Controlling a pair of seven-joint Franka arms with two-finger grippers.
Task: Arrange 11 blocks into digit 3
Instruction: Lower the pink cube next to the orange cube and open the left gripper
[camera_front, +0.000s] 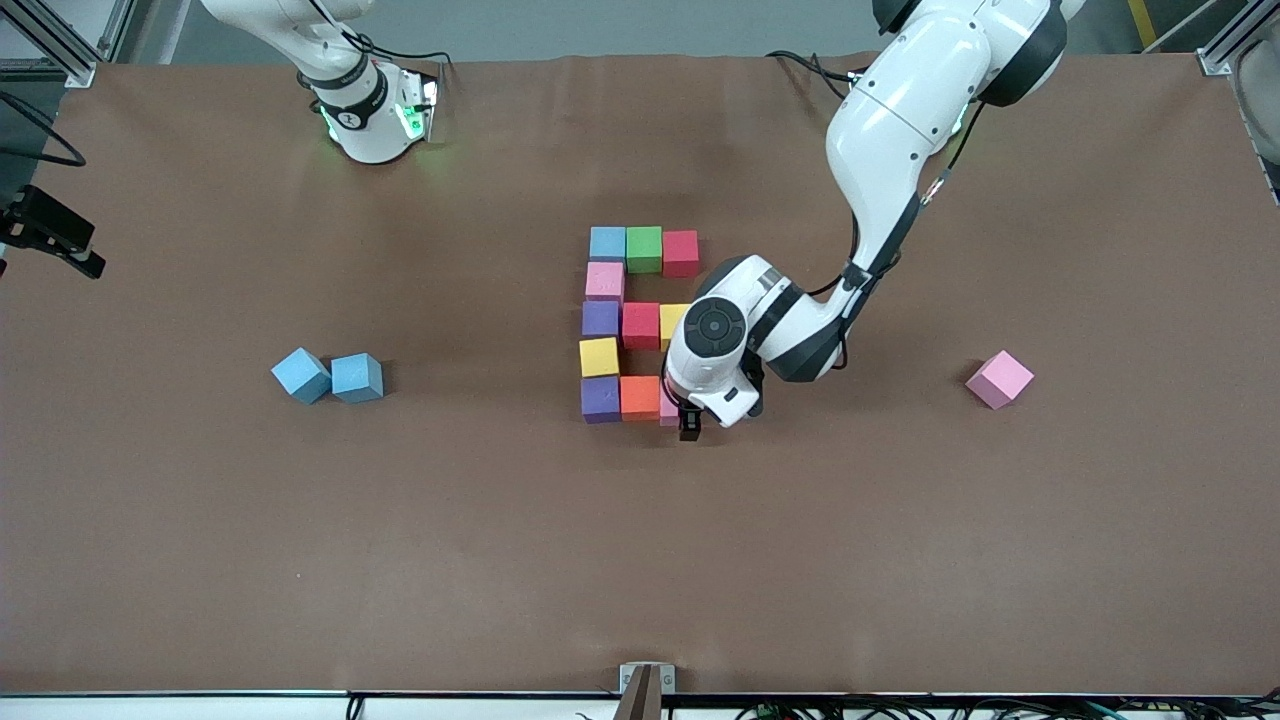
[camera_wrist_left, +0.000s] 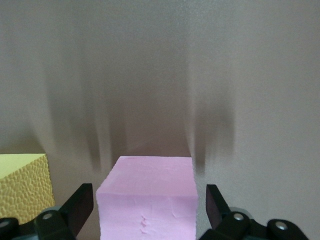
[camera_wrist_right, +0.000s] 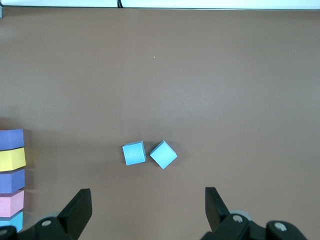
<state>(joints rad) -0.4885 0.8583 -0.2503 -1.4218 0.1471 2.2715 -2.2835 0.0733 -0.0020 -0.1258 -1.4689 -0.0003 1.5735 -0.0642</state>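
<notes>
Nearest the front camera in the block figure is its lowest row: a purple block, an orange block and a pink block, the last mostly hidden under the left gripper in the front view. In the left wrist view this pink block sits on the table between the gripper's two fingers, which stand spread with a gap on either side, so nothing is gripped; a yellow block lies just beside it. Farther from the camera the figure runs through yellow, purple, red and pink blocks to a top row of blue, green and red. Two loose blue blocks lie close together toward the right arm's end; a loose pink block lies toward the left arm's end. High over the two blue blocks the right gripper waits, fingers spread and empty.
</notes>
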